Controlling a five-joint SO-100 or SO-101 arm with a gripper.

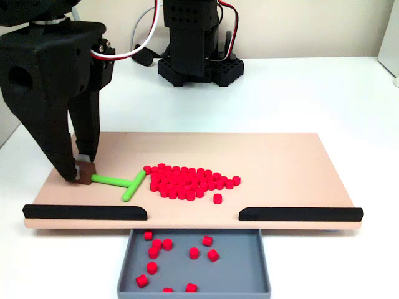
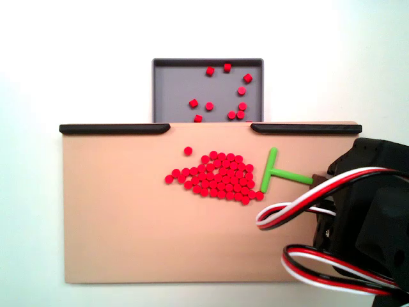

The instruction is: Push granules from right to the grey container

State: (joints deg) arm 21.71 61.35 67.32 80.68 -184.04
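1. In a fixed view the gripper has its two black fingers drawn narrow, pinching a small brown block at the tail of the green T-shaped stick. In the other fixed view that block shows at the stick's 3 o'clock end.
2. The stick lies flat on the tan board. Its crossbar touches the edge of the granules, at the pile's 9 o'clock side in the low front view and at its 3 o'clock side in the top-down view.
3. The pile is a dense patch near the board's middle. One pellet lies loose just off it, toward the gap between the two black strips.
4. The grey container sits off the board's edge at that gap: at 6 o'clock from the pile in the front view, at 12 o'clock from above. Roughly ten red pellets lie scattered inside it.
5. Red, white and black cables loop over the arm at 4 o'clock in the top-down view.
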